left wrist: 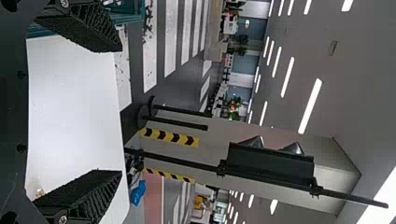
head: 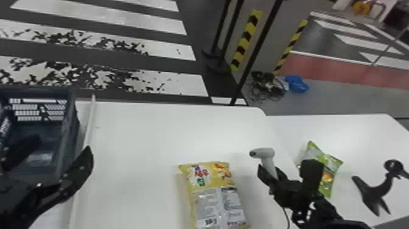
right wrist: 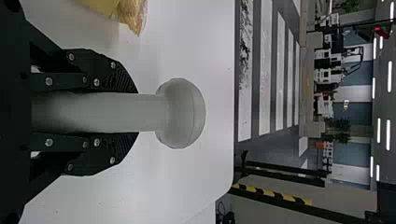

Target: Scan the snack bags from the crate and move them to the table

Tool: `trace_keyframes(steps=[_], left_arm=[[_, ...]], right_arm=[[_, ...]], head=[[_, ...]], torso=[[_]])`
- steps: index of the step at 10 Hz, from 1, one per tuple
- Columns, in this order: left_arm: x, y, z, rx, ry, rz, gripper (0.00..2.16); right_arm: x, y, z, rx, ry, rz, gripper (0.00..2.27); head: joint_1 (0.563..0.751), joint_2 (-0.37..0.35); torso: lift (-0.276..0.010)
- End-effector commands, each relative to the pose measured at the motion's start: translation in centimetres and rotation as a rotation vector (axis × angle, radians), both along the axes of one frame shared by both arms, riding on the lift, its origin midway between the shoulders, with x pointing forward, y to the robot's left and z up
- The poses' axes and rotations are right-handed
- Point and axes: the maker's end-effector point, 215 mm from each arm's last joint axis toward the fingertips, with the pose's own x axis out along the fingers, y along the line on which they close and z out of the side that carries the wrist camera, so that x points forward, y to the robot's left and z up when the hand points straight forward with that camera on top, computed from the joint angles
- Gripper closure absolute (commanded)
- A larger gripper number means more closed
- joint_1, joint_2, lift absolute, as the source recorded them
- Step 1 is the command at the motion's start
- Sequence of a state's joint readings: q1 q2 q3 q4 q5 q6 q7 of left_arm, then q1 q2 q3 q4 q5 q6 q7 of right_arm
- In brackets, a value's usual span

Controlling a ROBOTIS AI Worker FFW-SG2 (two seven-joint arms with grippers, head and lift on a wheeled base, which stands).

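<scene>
two snack bags are out on the table (head: 137,137). the yellow bag (head: 213,182) lies flat between the two end effectors, nearer the right one, label side up; the green bag (head: 334,164) is just past the right end effector, partly hidden behind it. that right end effector (right wrist: 137,113) pinches the scanner (right wrist: 180,113) by its handle. the left end effector (left wrist: 120,111) is spread wide with nothing between its fingers, the crate (head: 69,134) right beside it. a black stand (head: 375,195) sits farther off to the right of the right end effector.

i'd say we're at the scanning step for the yellow one. next, the scanner head wants bringing leftward over the printed back and tipping down at the code, without the handle twisting in its grip. glossy, crinkled film could spoil the read, so the angle may need a second try.
</scene>
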State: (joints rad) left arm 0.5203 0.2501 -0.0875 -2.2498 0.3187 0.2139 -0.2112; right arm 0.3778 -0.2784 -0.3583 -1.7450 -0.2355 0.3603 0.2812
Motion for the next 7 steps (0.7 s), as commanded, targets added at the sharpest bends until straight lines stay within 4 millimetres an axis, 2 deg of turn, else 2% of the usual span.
trace_keyframes(steps=[1,2,3,5,7], left_arm=[[0.4,0.0,0.6,-0.012,-0.011,-0.005,0.06],[0.6,0.0,1.0,-0.016,-0.017,-0.006,0.06],[0.7,0.1,1.1,-0.013,-0.022,-0.006,0.06],[0.7,0.2,1.2,-0.012,-0.024,-0.001,0.06],[0.5,0.5,1.1,-0.014,-0.023,0.011,0.06]], right_arm=[[-2.4,1.9,4.2,0.002,-0.067,-0.02,2.24],[-3.8,2.8,6.2,0.008,-0.108,-0.034,2.24],[-5.2,3.2,7.0,0.019,-0.114,-0.045,2.24],[-7.6,4.8,7.7,0.024,-0.107,-0.044,2.24],[-9.8,7.4,7.1,0.066,-0.096,-0.032,2.24]], head=[[0.695,-0.35],[0.695,-0.35],[0.695,-0.35],[0.695,-0.35],[0.695,-0.35]], torso=[[-0.095],[-0.095],[-0.095],[-0.095],[-0.095]])
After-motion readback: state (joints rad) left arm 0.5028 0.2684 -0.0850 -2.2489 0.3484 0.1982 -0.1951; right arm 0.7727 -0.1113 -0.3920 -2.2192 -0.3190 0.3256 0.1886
